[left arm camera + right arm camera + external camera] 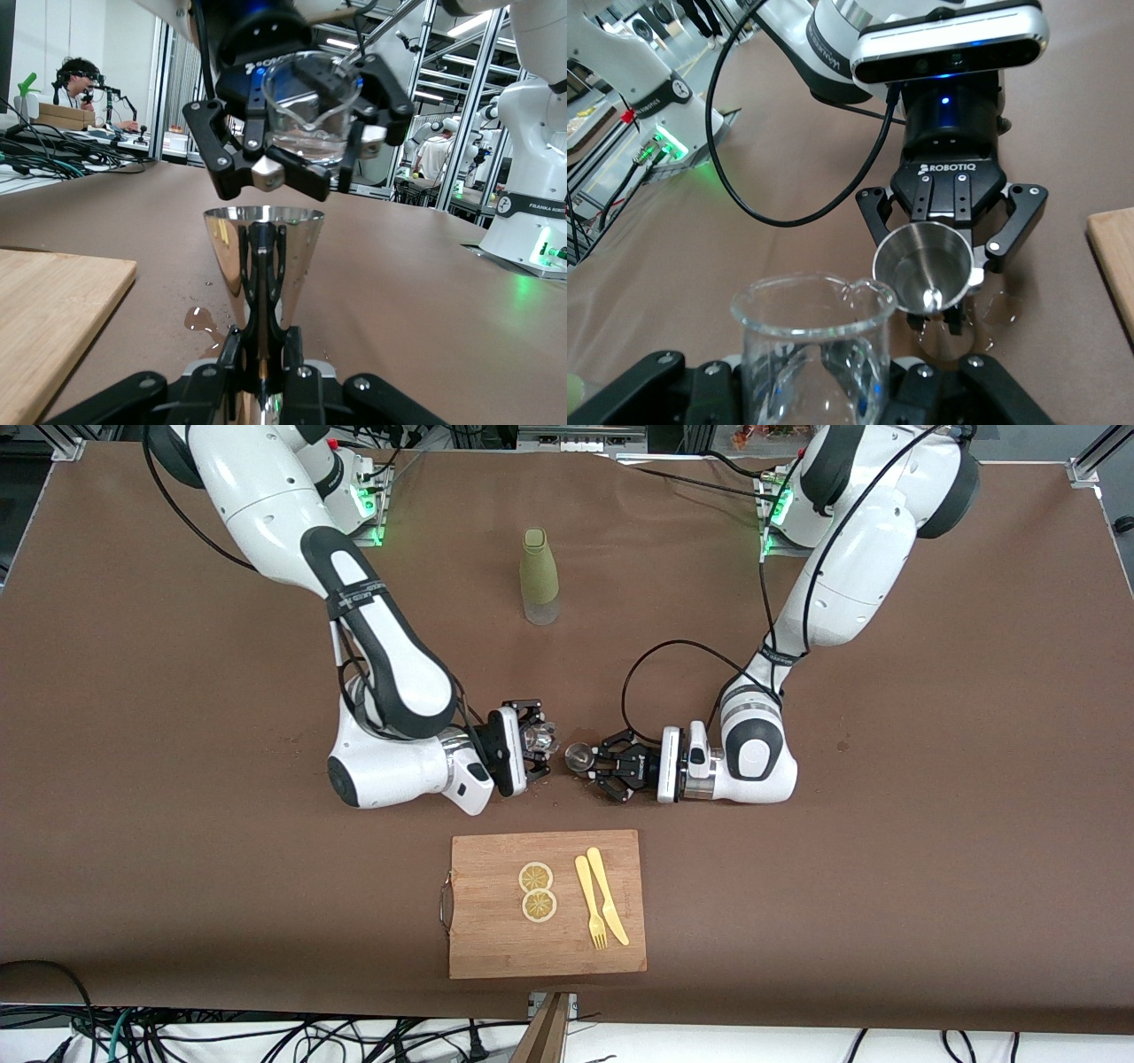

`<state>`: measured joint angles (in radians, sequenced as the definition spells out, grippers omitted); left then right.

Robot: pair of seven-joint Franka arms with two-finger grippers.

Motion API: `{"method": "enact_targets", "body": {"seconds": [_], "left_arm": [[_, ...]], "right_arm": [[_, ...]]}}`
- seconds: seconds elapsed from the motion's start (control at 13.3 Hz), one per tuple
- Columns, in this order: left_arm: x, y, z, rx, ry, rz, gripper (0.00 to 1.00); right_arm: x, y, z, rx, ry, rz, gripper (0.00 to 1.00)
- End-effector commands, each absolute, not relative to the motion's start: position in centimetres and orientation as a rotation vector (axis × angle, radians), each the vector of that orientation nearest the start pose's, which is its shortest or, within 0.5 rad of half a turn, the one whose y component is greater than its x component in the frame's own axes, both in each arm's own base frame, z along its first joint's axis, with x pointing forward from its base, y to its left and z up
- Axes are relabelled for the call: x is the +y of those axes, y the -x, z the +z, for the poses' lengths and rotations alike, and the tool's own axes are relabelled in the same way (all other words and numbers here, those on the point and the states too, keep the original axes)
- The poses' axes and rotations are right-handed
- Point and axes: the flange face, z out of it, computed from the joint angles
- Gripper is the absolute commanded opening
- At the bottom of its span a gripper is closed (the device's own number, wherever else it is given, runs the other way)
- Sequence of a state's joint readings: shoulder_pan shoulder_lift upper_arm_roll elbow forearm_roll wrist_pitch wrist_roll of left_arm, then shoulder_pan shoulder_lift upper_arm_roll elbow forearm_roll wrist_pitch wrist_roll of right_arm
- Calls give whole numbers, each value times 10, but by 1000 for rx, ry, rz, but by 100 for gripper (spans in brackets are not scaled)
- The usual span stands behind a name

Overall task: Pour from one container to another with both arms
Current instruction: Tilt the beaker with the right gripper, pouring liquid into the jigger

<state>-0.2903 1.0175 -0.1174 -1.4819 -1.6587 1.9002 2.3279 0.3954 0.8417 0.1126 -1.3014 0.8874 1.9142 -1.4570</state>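
The small clear glass cup [540, 737] is tilted, its spouted rim toward the silver jigger [580, 757], with my right gripper [536, 744] shut on it. My left gripper [595, 766] is shut on the jigger's waist and holds it upright just above the table. In the left wrist view the cup [310, 106] hangs above the jigger's round rim [264, 257], a little apart from it. In the right wrist view the cup [811, 345] fills the foreground, and the jigger's shiny bowl [923, 266] shows past its rim. A small puddle [202, 320] lies on the table beside the jigger.
A tall olive-green bottle [539, 576] stands farther from the front camera, between the two arm bases. A wooden cutting board [487, 939] with two lemon slices [537, 891], a yellow fork [589, 901] and a knife [608, 895] lies nearer to the front camera than the grippers.
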Motion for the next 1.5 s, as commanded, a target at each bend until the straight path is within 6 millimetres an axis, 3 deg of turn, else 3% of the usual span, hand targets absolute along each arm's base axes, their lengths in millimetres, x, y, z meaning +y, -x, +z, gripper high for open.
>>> {"method": "enact_targets", "body": {"seconds": [0.0, 0.45, 0.83, 1.43], "left_arm": [[-343, -614, 91, -1188, -1334, 1008, 0], [-357, -607, 91, -1182, -1324, 997, 0], [-357, -606, 91, -1192, -1321, 998, 0], [-356, -604, 88, -1195, -1314, 995, 0]], "right_arm": [[394, -628, 267, -1601, 1680, -230, 0], [399, -622, 269, -1685, 1697, -174, 0], [411, -613, 266, -1765, 1687, -136, 0], [405, -615, 268, -1831, 1719, -102, 0]]}}
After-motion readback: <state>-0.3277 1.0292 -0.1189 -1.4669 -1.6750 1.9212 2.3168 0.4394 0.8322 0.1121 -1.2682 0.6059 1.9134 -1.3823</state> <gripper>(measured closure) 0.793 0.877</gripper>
